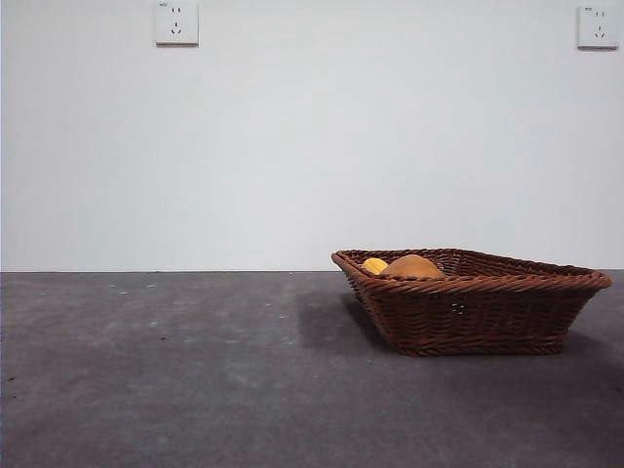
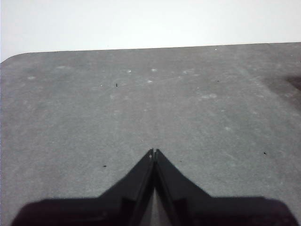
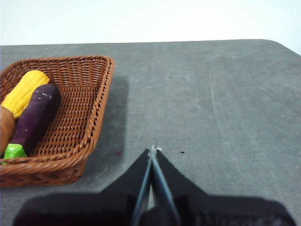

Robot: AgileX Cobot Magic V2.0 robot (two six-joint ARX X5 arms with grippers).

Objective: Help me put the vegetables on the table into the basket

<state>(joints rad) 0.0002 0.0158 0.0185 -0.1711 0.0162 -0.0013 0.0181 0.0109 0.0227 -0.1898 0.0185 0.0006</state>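
You are looking at a finished load, as far as these views can confirm. The wicker basket (image 3: 89, 108) sits on the dark grey surface (image 1: 175, 370), and in the right wrist view it holds the yellow corn cob (image 3: 23, 92), the purple eggplant (image 3: 35, 117) with its green stem end, and the edge of the tan potato (image 3: 4, 129), lying side by side and touching. From the front, only the potato (image 1: 411, 267) and a bit of the corn show above the braided rim (image 1: 468, 285).

No vegetable is visible on the bare surface in any view.

Your right hand (image 3: 152, 150) hangs over the surface just beside the basket, jaws pressed together, holding nothing. Your left hand (image 2: 154, 153) is likewise closed and empty, above bare surface well apart from the basket.

Judgement: the placing step looks complete, and the step in hand is the final check and stand-down. The next move calls for little: keep both arms clear of the basket rim, and confirm nothing lies outside the cameras' reach before you call it done
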